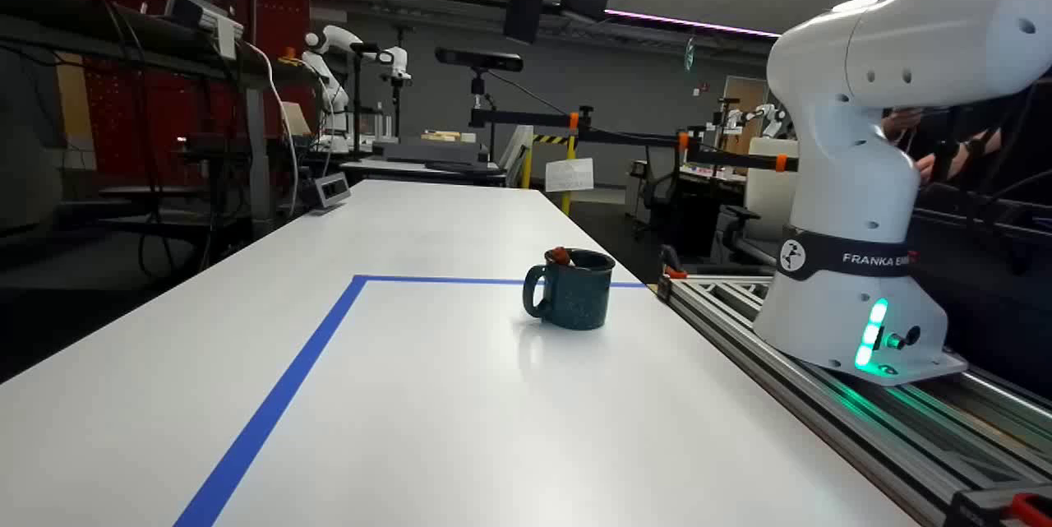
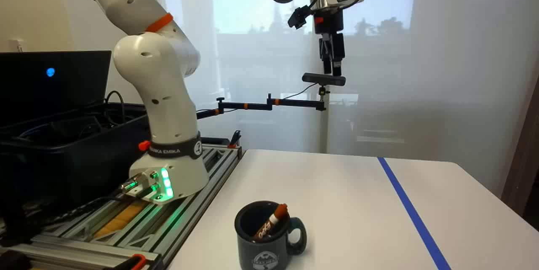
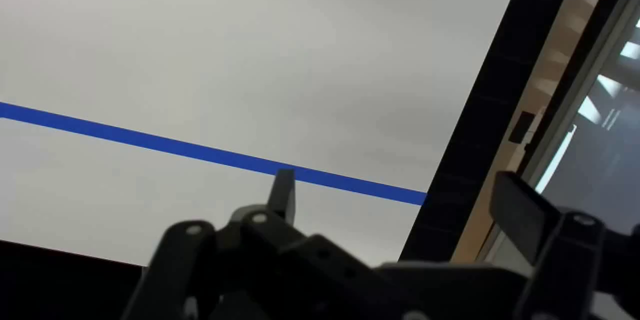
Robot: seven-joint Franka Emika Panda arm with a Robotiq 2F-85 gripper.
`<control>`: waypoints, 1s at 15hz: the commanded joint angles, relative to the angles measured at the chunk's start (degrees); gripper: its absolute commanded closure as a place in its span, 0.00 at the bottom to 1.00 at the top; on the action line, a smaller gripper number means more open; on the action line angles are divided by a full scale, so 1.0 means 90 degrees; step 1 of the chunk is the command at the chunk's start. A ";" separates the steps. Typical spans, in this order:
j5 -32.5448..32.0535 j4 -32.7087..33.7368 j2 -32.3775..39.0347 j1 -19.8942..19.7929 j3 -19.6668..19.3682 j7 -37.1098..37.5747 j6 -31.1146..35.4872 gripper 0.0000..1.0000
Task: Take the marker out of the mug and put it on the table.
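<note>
Leaning in the mug (image 2: 263, 249), the marker (image 2: 270, 222) is probably light, stiff, smooth; the pincer (image 3: 395, 178), spread apart, should hold its top.

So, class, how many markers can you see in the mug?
1: the marker leans inside the mug, one end above the rim on the handle side. The mug's bottom is out of sight, so others could be hidden.
</note>
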 commanded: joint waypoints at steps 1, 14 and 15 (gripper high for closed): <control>-0.0041 0.0011 0.0010 0.0070 -0.0065 0.0032 -0.0014 0.00; -0.0289 0.0148 0.0155 0.0082 0.0059 -0.0045 -0.0093 0.00; -0.0401 0.0131 0.0133 0.0066 0.0051 -0.0093 -0.0052 0.00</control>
